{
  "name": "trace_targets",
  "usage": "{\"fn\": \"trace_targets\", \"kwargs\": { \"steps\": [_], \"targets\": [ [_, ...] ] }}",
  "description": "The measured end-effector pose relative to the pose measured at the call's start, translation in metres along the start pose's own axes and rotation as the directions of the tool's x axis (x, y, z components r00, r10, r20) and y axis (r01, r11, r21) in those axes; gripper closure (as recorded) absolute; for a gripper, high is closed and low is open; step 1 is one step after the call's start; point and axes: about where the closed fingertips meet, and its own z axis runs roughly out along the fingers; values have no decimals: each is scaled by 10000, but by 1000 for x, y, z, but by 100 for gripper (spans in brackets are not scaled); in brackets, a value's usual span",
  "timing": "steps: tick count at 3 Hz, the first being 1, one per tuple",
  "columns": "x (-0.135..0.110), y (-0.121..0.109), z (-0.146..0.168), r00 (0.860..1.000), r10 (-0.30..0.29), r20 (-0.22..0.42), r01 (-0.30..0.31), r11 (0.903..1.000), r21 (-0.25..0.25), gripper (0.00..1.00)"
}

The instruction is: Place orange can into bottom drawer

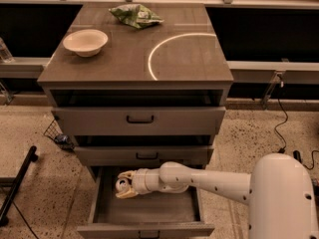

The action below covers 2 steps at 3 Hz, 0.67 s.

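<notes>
One camera view: the gripper (124,184) is inside the open bottom drawer (149,210), below the front edge of the tabletop (189,59). Its fingers (126,175) grip the can (121,185) at the drawer's left rear. A bowl (85,41) sits near the tabletop's left edge, and a green bag (135,15) lies by its back edge.

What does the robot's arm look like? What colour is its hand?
The arm is smooth, white and rounded like a tube, with tiny dark dots along it. Its gripper, over the open bottom drawer, has two cream-yellow fingers.
</notes>
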Motion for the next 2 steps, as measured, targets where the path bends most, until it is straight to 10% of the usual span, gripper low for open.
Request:
{"fn": "trace_targets", "kwargs": {
  "steps": [2],
  "targets": [
    [60,6,24,9968,-232,-769,216,9995,-215,100]
  ]
}}
